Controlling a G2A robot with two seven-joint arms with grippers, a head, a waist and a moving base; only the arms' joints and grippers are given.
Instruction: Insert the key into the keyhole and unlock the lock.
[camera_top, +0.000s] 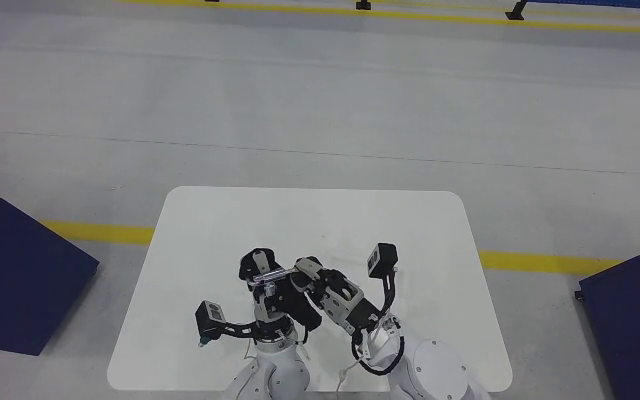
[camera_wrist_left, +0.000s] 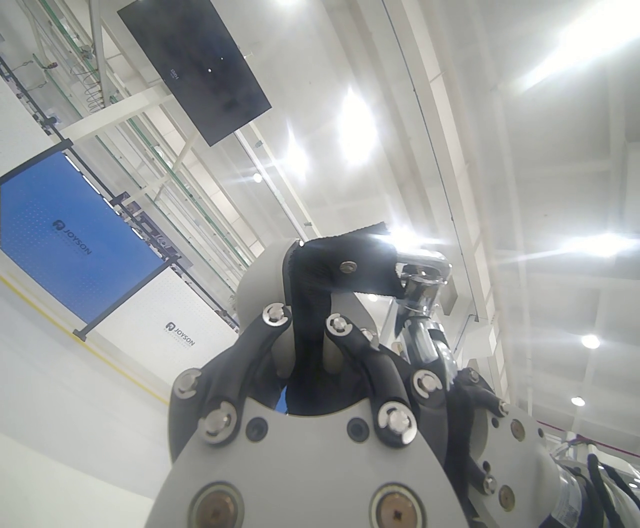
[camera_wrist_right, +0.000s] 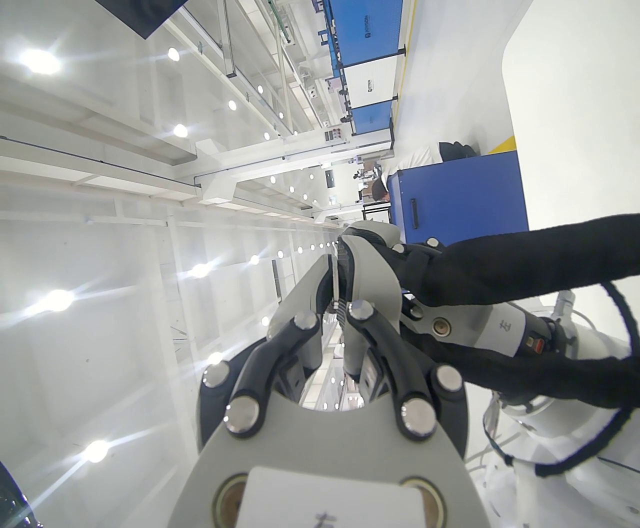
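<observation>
Key (camera_wrist_right: 334, 292): one, in right tool (camera_wrist_right: 336, 262); one lock (camera_wrist_left: 424, 295) in left tool (camera_wrist_left: 387, 272).

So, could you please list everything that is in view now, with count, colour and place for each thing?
key: one, silver, clamped in the right gripper.
lock: one, shiny silver, held up in the left gripper.
table: one, white, rounded corners, under both arms.
panels: two, blue, on the floor, one at each side of the table.
floor lines: two, yellow, one passing behind the table, one farther away.
screen: one, black, hanging under the ceiling.
left gripper: one, grey and black, shut on the lock, pointing up.
right gripper: one, grey and black, shut on the key, close to the left gripper.
</observation>
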